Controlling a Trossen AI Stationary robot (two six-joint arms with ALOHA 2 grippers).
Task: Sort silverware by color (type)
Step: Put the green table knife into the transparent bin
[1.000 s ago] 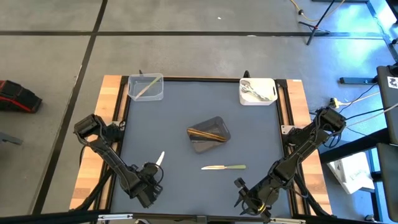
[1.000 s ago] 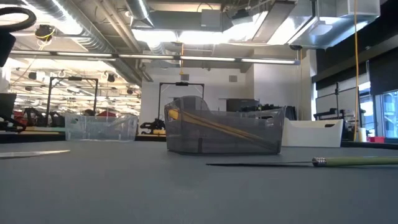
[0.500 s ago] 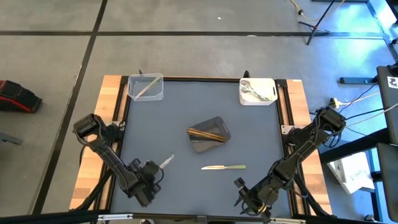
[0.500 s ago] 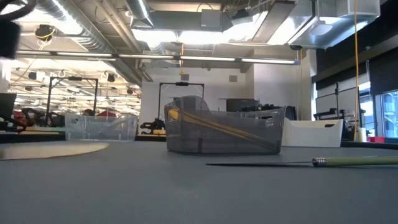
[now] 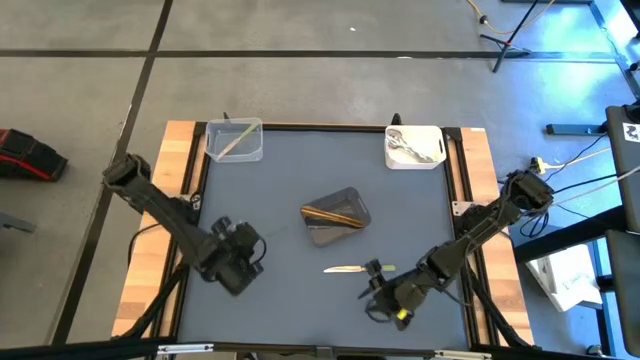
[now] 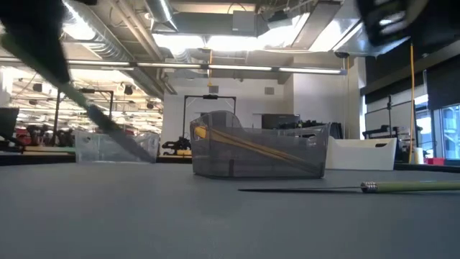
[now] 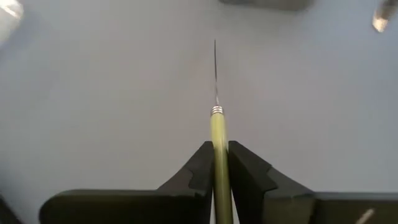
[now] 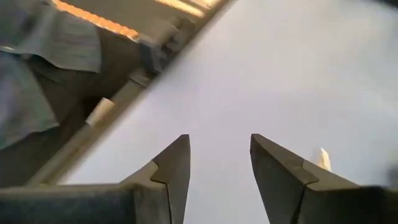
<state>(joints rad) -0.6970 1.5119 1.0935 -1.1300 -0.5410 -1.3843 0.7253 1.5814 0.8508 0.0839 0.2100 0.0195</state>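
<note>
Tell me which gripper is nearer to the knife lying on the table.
Right. The right gripper hovers right beside the knife near its handle end; the left gripper, holding another knife, is farther off.

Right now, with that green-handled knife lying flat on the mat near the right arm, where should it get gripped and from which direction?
Probably the pale green handle of the knife, from straight above. The knife lies flat on the grey mat, and the handle is thicker than the thin blade. The open right gripper is already over it; its fingers should close across the handle's width.

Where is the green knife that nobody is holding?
In the high view the green-handled knife lies flat on the mat, just below the dark grey tub and beside the right gripper.
</note>
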